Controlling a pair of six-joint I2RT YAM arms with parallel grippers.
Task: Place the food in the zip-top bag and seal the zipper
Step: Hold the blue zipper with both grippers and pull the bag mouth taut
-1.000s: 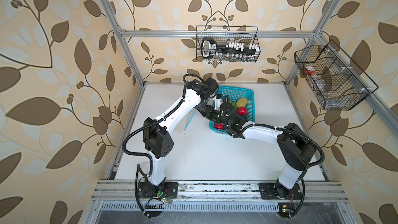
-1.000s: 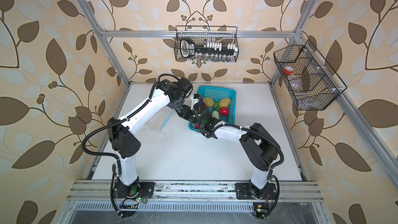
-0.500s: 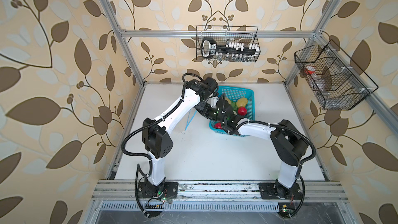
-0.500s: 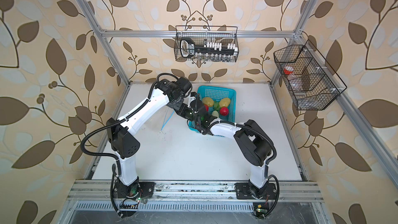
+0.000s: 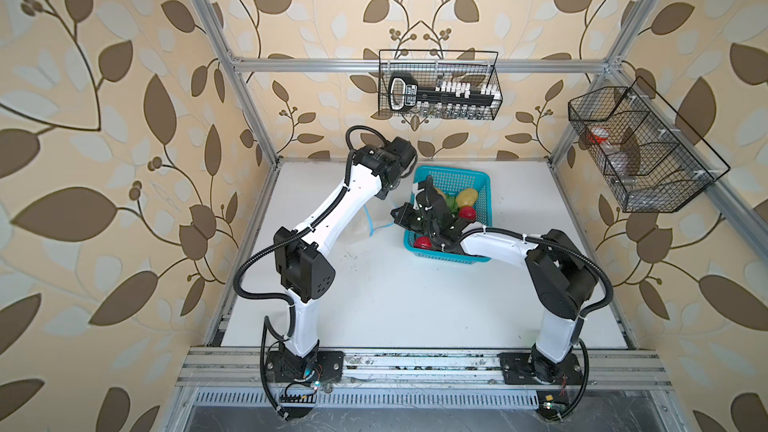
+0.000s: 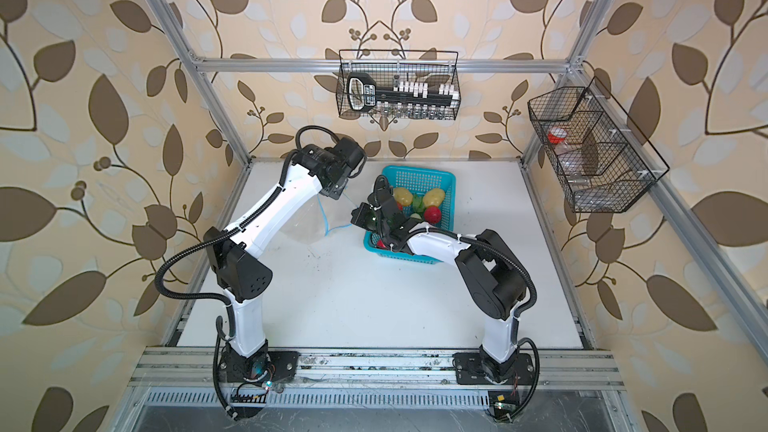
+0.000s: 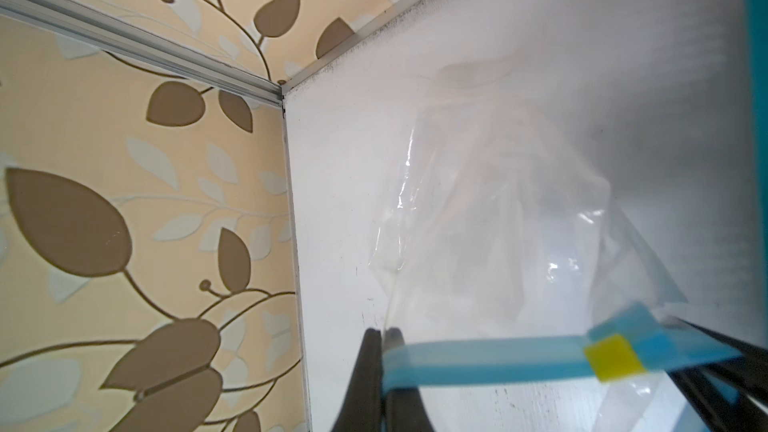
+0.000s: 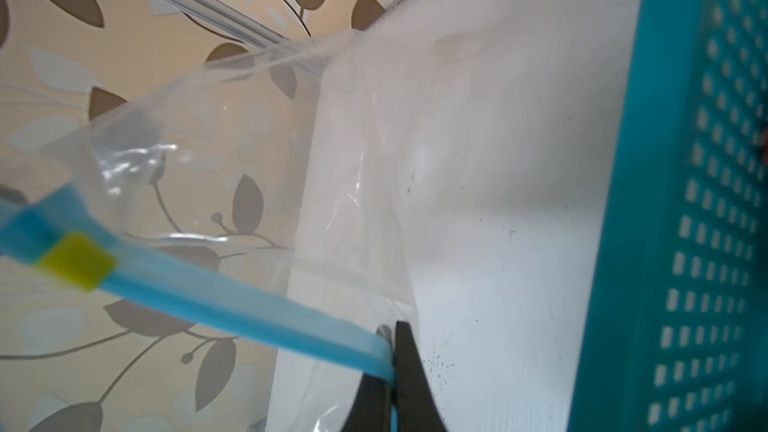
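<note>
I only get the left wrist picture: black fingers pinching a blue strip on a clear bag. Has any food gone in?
Observer: No; in both top views the food lies in the turquoise basket.
Operator: What's the dark thing at the strip's far end?
Observer: The right end effector, shut on the zipper.
Operator: Where's that basket?
Observer: Close beside the zip-top bag, on its right in both top views.

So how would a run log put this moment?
left claw shut on zipper | right claw shut on zipper | food in basket
</note>
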